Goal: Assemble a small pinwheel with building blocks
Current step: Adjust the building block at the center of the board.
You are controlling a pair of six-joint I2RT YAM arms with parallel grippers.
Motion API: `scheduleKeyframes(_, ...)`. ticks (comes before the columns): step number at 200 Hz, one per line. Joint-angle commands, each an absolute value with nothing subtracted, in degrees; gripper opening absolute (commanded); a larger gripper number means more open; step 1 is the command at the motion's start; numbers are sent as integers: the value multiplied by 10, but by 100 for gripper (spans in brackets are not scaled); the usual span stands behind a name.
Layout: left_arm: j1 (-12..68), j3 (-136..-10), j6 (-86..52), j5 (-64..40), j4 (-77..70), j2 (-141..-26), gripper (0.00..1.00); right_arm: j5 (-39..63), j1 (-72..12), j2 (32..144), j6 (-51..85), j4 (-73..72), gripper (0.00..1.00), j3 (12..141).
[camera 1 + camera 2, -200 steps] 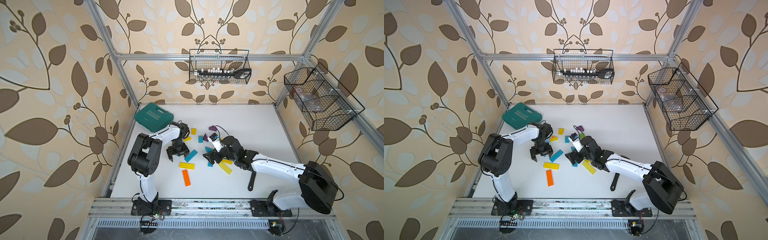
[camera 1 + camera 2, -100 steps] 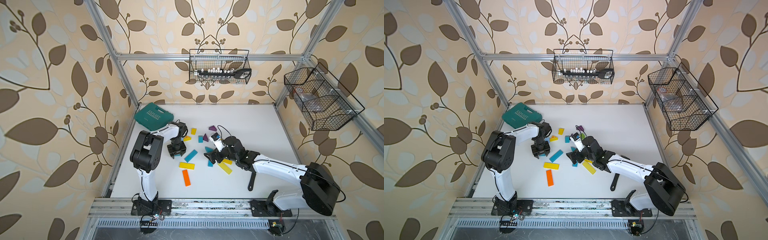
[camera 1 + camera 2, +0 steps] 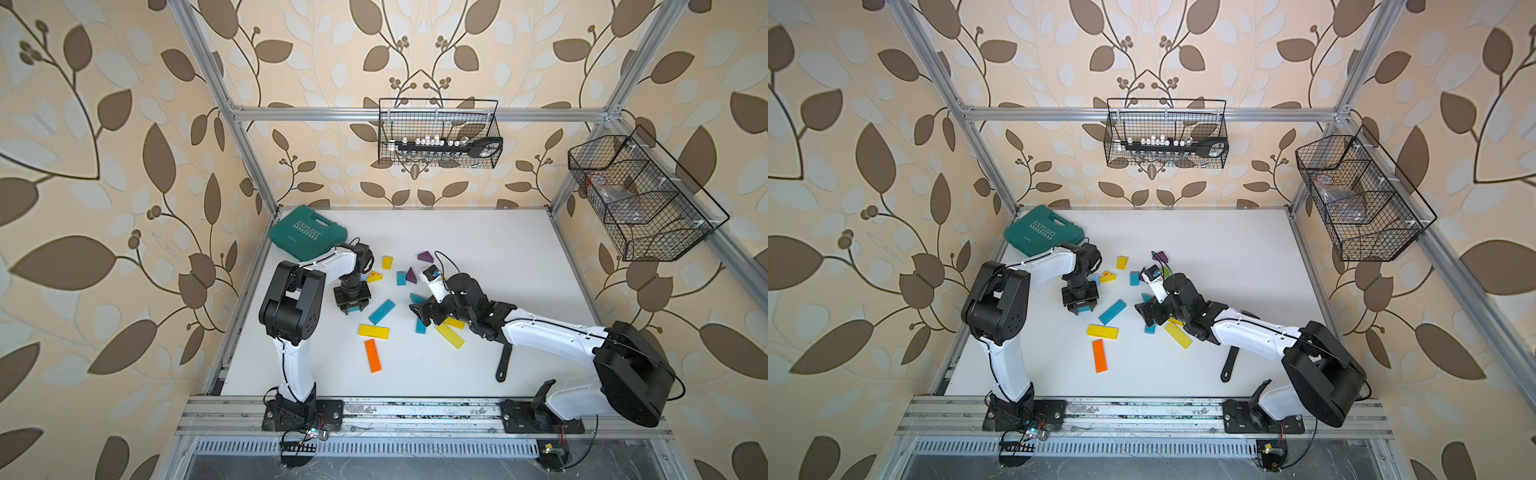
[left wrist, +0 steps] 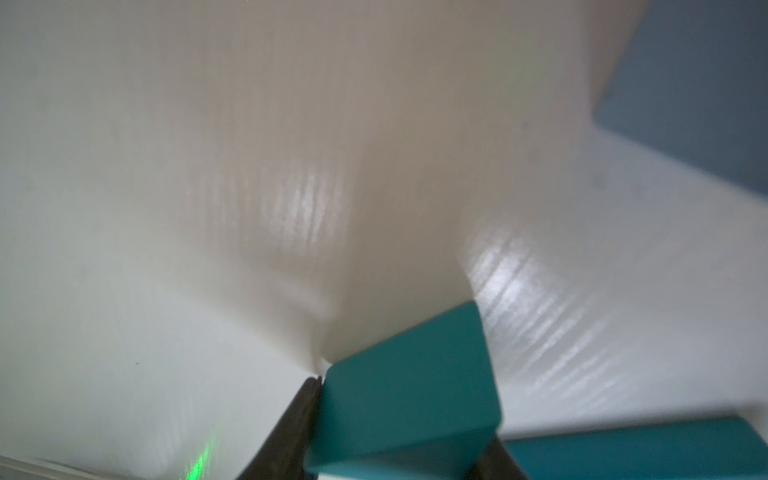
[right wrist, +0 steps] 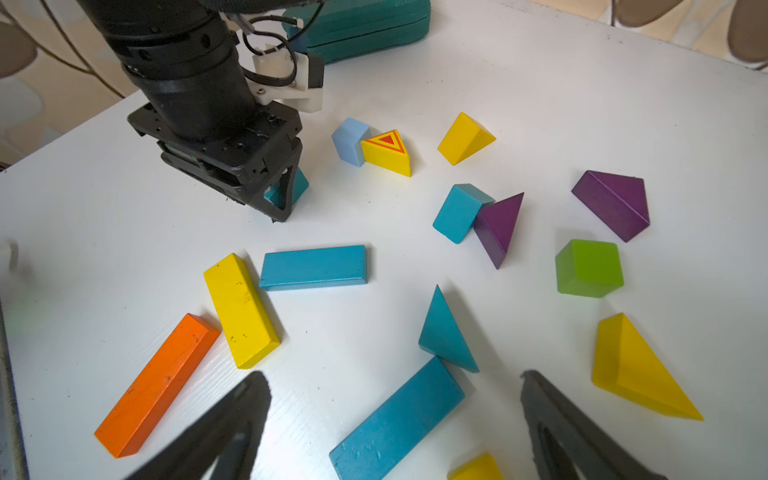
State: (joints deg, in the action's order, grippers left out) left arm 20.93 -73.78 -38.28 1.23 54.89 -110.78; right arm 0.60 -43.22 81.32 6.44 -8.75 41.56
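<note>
The left claw points straight down over the left part of the tabletop. Its fingers are closed in on a teal block. In the left wrist view a dark finger lies against one side of that block. I cannot tell whether the block rests on the surface or is just clear of it.

The right claw hangs low over the middle of the tabletop. Its fingers are spread wide and it has hold of nothing.

The other blocks lie loose between the two claws:
- **Right of the left claw:** a teal bar lies just beside it. Nearer than that are a yellow bar and an orange bar.
- **Beyond the left claw:** a pale blue cube touches a yellow triangle, and a yellow wedge lies apart, farther off.
- **Farther right:** a teal cube touches a purple wedge.
- **Seen in the right wrist view:** a green cube stands alone.

A teal case sits in the far left corner. A dark wrench lies near right, partly under the right arm.
</note>
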Motion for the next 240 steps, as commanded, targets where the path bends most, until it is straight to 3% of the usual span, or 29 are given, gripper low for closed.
scheduleKeyframes(1,195,-745,-336,24,539,-1134,42,-7,-430,812,71,-99,95,402)
scheduleKeyframes(40,172,-755,-288,18,543,-1138,43,-13,-430,816,71,-101,95,402)
scheduleKeyframes(73,159,-768,-279,33,558,-1129,70,-12,-430,818,71,-100,95,403)
scheduleKeyframes(161,191,-703,-422,-18,551,-985,79,7,-430,808,78,-109,95,398)
scheduleKeyframes(187,199,-660,-461,-16,541,-945,73,25,-430,798,81,-118,95,393)
scheduleKeyframes(240,189,-605,-515,-25,516,-948,45,35,-430,788,84,-123,95,387)
